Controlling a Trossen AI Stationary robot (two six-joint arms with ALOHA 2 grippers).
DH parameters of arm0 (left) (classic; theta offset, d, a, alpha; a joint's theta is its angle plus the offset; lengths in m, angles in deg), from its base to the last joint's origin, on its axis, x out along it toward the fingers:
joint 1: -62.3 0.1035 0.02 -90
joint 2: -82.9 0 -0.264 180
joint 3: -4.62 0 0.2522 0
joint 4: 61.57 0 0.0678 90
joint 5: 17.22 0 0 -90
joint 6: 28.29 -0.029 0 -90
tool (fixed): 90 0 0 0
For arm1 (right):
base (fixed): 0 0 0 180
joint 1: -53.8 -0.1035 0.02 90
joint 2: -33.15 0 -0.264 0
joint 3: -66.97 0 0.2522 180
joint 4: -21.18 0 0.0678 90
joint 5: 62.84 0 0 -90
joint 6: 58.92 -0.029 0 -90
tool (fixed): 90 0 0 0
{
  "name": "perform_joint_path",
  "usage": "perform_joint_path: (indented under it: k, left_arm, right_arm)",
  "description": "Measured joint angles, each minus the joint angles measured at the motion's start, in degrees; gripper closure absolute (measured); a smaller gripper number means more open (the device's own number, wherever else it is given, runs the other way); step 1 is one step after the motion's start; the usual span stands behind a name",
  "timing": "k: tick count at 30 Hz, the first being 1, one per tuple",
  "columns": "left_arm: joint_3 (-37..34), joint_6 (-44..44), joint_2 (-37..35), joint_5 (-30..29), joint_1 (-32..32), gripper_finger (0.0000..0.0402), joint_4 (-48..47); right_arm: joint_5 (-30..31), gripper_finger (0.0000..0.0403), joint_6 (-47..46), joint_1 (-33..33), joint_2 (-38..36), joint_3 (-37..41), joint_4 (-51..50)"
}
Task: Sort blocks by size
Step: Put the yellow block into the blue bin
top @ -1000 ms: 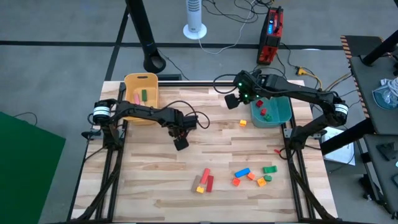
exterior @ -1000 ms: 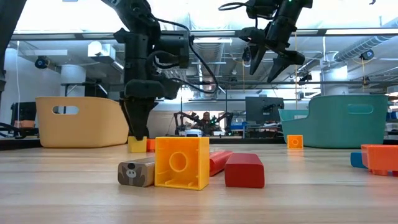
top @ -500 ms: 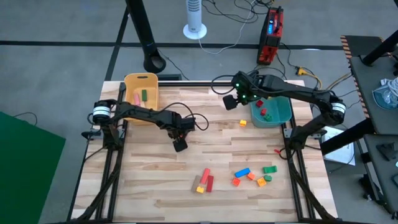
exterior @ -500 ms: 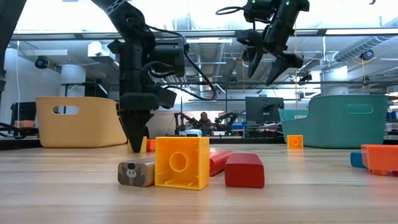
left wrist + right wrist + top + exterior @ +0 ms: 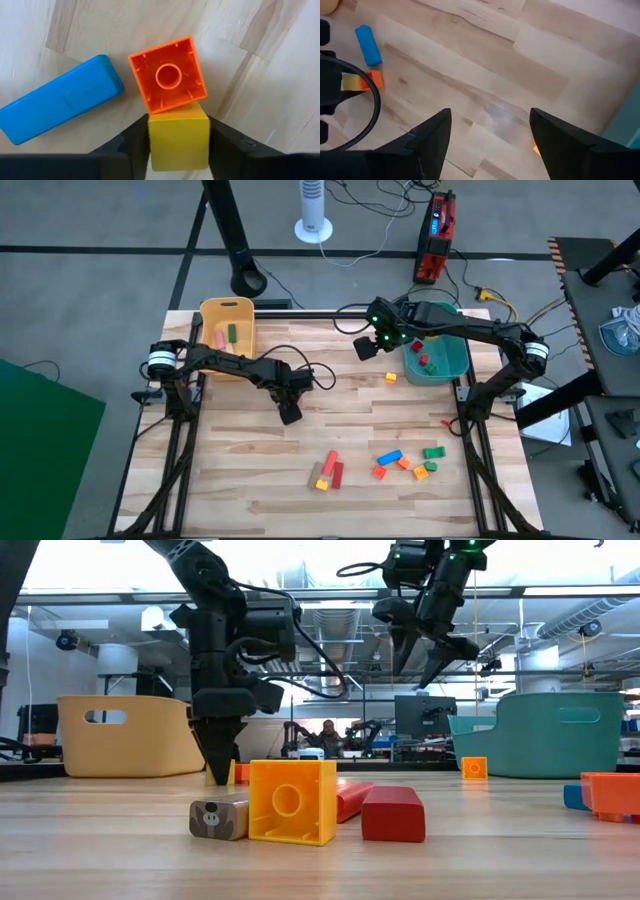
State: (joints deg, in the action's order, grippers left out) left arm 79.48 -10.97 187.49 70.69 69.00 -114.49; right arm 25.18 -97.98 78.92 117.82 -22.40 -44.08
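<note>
1. Down on the tabletop (image 5: 250, 470), the left pincer (image 5: 178, 142) is clamped on a yellow cube (image 5: 178, 136) touching an orange cube (image 5: 168, 75); lifting could drag that neighbour.
2. Beside them, the blue bar (image 5: 57, 98) could get nudged.
3. Farther off, the right pincer (image 5: 420, 648) hangs apart, empty, clear of trouble.

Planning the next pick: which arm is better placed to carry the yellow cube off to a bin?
The left. Its gripper is down at the table with jaws on either side of the yellow cube. The right gripper hangs high, open and empty, near the teal bin.
</note>
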Motion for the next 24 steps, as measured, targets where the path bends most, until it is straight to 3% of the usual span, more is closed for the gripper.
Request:
perform_joint_path:
  k: [3, 11, 18, 24]
  left_arm:
    - [0.0, 0.2, -0.1, 0.0, 0.0, 0.0282, 0.0]
    - [1.4, 1.4, -1.1, -0.1, 0.1, 0.0276, -5.3]
    - [7.7, 1.2, -5.1, -1.9, 0.1, 0.0274, -6.9]
    - [17.4, 1.7, -10.8, -1.9, 0.1, 0.0274, -9.4]
  right_arm:
    - [0.2, 0.0152, 1.8, 0.0, 0.0, 0.0, 0.0]
    - [-1.2, 0.0177, 5.5, 0.0, -0.5, 0.0, 0.0]
    - [-1.1, 0.0199, 10.7, -1.3, -2.7, 0.0, 5.0]
    - [-1.1, 0.0216, 13.8, -4.9, -7.7, 0.0, 9.9]
